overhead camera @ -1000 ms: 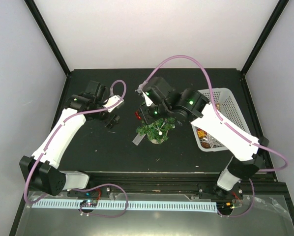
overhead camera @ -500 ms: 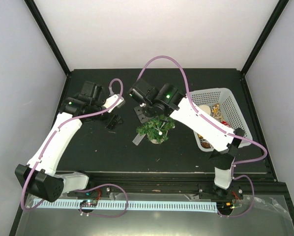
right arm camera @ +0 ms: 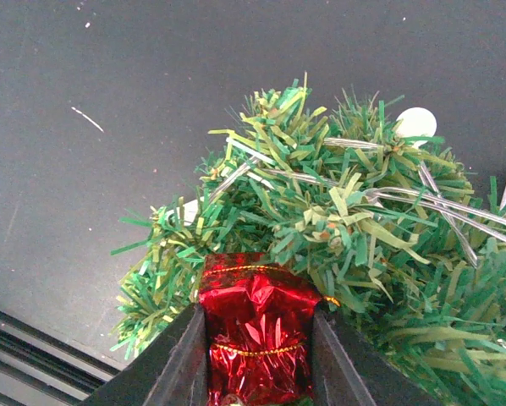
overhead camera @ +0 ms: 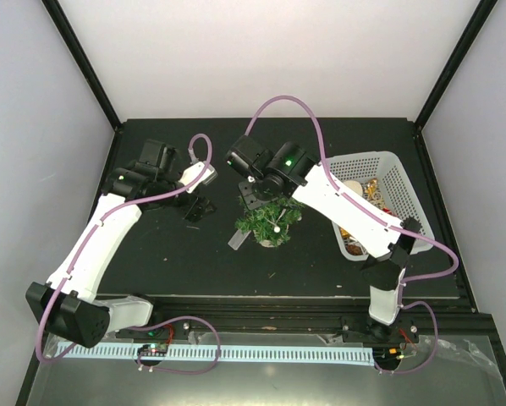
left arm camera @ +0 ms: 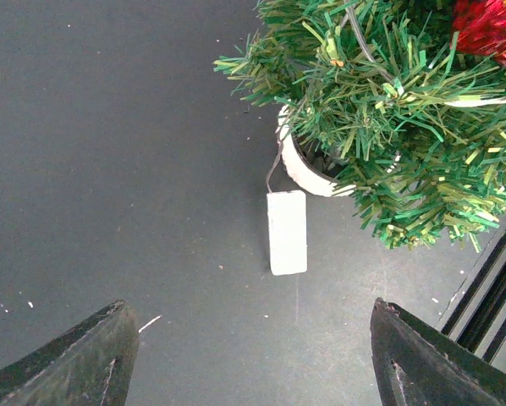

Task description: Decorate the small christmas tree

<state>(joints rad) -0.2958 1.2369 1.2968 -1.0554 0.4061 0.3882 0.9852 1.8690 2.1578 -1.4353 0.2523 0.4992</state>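
Note:
The small christmas tree stands mid-table, bushy green in a cream-white pot. My right gripper hangs over the tree's far-left edge. In the right wrist view that gripper is shut on a red foil gift-box ornament with gold cord, which presses against the green branches. My left gripper sits low, left of the tree. Its fingers stand wide open with only bare table between them. The tree and the red ornament lie ahead of it.
A white tag on a thin wire lies flat by the pot, also seen as the tag from above. A white basket holding several ornaments stands at the right. The table's black front rail runs along the near edge.
My right arm has swung its elbow up and stretched out, keeping the red ornament at the tree's far-left edge. The left arm shifted slightly left, then stayed still.

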